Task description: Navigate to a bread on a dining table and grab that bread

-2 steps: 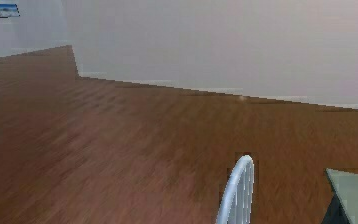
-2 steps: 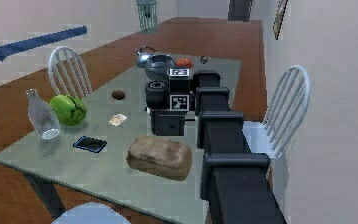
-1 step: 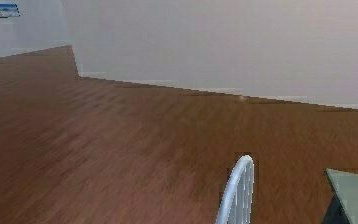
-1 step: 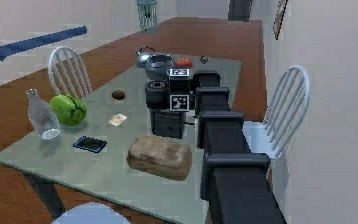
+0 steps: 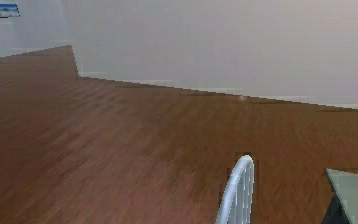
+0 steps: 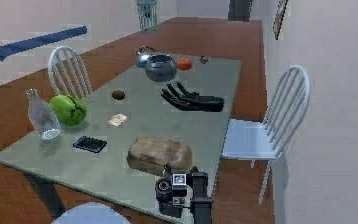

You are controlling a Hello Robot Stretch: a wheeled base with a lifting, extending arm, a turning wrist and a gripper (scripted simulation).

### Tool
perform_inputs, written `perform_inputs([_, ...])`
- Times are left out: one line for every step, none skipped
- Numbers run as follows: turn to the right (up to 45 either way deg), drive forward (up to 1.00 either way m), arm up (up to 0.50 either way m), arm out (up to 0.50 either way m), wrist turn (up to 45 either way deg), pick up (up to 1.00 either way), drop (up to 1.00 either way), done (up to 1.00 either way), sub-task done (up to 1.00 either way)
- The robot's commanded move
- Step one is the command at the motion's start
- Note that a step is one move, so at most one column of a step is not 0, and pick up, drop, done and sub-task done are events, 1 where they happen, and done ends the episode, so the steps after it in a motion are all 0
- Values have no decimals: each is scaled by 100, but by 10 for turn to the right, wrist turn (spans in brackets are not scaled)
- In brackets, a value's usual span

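Note:
A brown loaf of bread (image 6: 159,153) lies near the near edge of the grey-green dining table (image 6: 222,115) in the arm side view. My gripper (image 6: 174,197) shows just below and right of the loaf, at the end of the dark arm with its white marker squares. I cannot tell whether it holds anything, since the loaf rests on the tabletop right behind it. The table's corner (image 5: 351,192) also shows at the forward view's lower right.
White chairs (image 6: 272,125) (image 6: 69,68) flank the table. On the table are a green leafy lump (image 6: 68,109), a clear bottle (image 6: 43,115), a grey pot (image 6: 159,67), a black glove-like thing (image 6: 193,98) and a dark flat slab (image 6: 89,143). Ahead lie bare wooden floor (image 5: 117,140) and a white wall.

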Motion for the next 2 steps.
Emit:
perform_inputs([0,0,0,0,0,100,0,0,0])
perform_inputs([0,0,10,0,0,0,0,0,0])
